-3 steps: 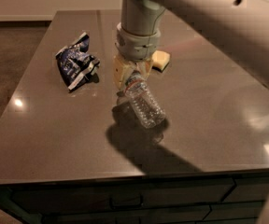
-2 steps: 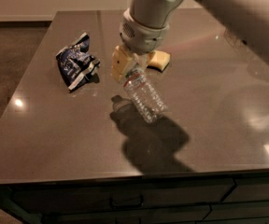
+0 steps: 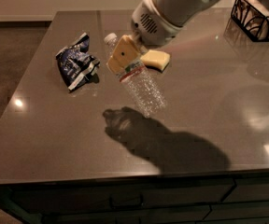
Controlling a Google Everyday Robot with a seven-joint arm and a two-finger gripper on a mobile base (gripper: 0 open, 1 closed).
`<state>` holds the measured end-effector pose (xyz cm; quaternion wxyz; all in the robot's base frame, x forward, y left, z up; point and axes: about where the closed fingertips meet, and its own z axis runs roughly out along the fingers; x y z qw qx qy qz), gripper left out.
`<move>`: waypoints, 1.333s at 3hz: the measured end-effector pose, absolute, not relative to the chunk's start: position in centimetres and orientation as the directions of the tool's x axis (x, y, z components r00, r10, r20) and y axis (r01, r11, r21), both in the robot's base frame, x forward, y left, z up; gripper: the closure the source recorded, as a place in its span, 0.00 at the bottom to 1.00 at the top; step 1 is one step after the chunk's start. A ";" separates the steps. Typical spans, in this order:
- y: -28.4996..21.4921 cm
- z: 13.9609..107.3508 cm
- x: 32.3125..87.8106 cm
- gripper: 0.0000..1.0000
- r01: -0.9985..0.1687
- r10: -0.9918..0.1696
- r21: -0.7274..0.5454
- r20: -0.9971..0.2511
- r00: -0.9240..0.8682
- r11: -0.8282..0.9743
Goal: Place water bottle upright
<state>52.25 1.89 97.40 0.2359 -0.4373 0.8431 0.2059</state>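
Above the middle of the dark grey table (image 3: 55, 125), the robot's tan-padded pincer (image 3: 120, 59) is clamped on the neck of the small clear ribbed plastic water bottle (image 3: 141, 87). The bottle hangs tilted, white cap up-left and base down-right, clear of the surface. It sits higher than a second ago, and its shadow (image 3: 162, 141) now lies apart from it. A crumpled blue-and-white foil snack bag (image 3: 76, 62) lies to the left. A pale yellow sponge (image 3: 155, 59) rests just behind the pincer, and a black wire rack (image 3: 256, 15) stands at the far right.
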 end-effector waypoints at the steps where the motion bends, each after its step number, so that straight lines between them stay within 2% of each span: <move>1: 2.4 98.9 50.9 1.00 -0.889 -0.605 0.113 -0.695 -0.389 0.443; 4: 3.3 101.0 48.4 1.00 -0.973 -0.441 -0.065 -0.896 -0.040 0.220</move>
